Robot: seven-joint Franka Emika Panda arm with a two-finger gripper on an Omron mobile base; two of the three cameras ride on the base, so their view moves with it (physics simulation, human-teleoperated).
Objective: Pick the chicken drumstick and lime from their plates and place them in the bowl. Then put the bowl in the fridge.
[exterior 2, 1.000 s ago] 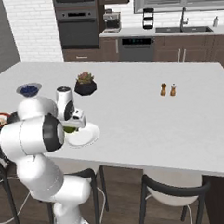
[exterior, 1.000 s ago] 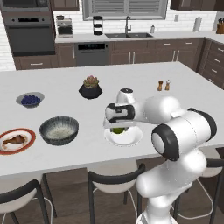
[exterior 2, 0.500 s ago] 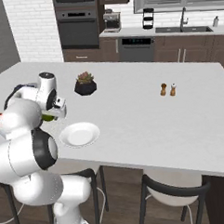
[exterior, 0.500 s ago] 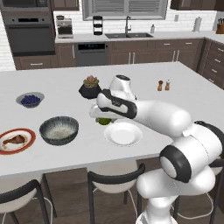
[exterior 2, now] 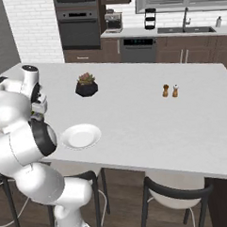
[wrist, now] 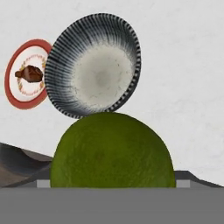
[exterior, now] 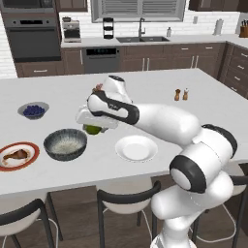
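Looking along your gripper (exterior: 93, 127), you had the lime (wrist: 113, 151) clamped between its jaws, so large in the hand view that it filled the gap between the fingertips. It hung above the worktop (exterior: 160, 92), just beside the bowl (exterior: 65, 144) on the side away from the front-left corner. The drumstick (exterior: 16, 155) lay on the red-rimmed plate (exterior: 18, 156) near the worktop's left front edge, its shape hard to make out. The white plate (exterior: 136, 147) sat bare by the front edge. In the right base view the arm hid the bowl.
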